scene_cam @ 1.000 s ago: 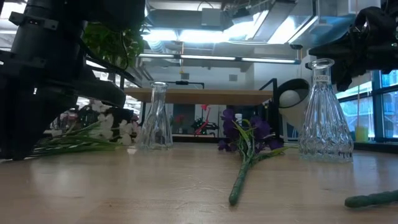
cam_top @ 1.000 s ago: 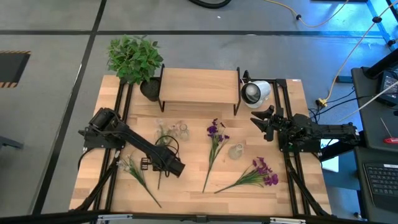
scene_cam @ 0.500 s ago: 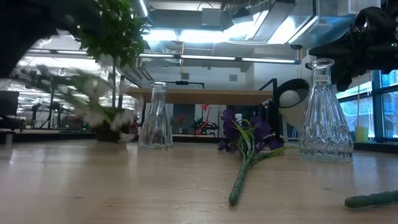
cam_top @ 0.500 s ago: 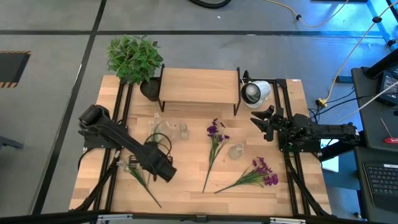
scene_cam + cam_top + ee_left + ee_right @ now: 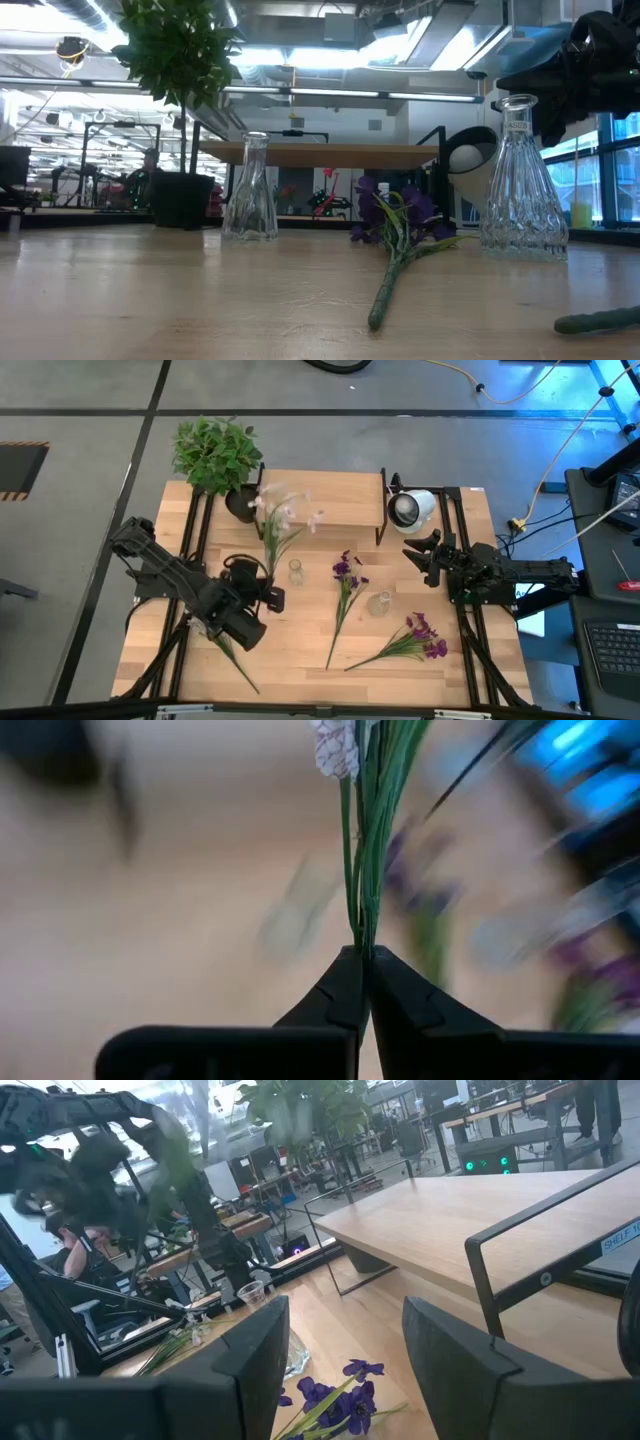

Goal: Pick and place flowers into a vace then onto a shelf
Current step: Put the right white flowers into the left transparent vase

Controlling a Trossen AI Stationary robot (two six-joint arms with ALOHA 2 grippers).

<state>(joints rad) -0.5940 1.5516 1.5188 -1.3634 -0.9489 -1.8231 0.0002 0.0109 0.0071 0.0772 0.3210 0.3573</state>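
My left gripper (image 5: 265, 585) is shut on a bunch of white-pink flowers (image 5: 282, 515), raised above the table's left half; the blossoms show over the shelf's (image 5: 320, 500) near left corner. In the left wrist view the stems (image 5: 360, 870) rise from the shut fingertips (image 5: 362, 955). One more green-stemmed flower (image 5: 230, 653) lies flat near the left arm. Two purple flowers (image 5: 345, 578) (image 5: 415, 640) lie flat on the table. A small glass vase (image 5: 295, 570) (image 5: 250, 187) stands mid-table, a second vase (image 5: 380, 603) (image 5: 520, 180) further right. My right gripper (image 5: 425, 555) (image 5: 350, 1370) waits open at the right. My left gripper pinches several thin green stems (image 5: 361, 935) together between its two fingers, close to their cut lower ends. The fingers lie in line with the stems, coming from below. The bunch is lifted clear of the table and stands up out of the fingertips, blossoms (image 5: 335, 750) topmost.
A bushy potted plant (image 5: 215, 455) stands at the far left corner beside the shelf. A white round device (image 5: 410, 508) sits by the shelf's right end. Black frame rails (image 5: 195, 530) run along both table sides. Bare wood lies along the near edge.
My left gripper has lifted the white-pink bunch off the table, moving toward the shelf and tipping its wrist upward. The bunch, lying flat a second ago, now stands clear with its blossoms high. Three flowers have stayed on the table. The right arm has kept still.
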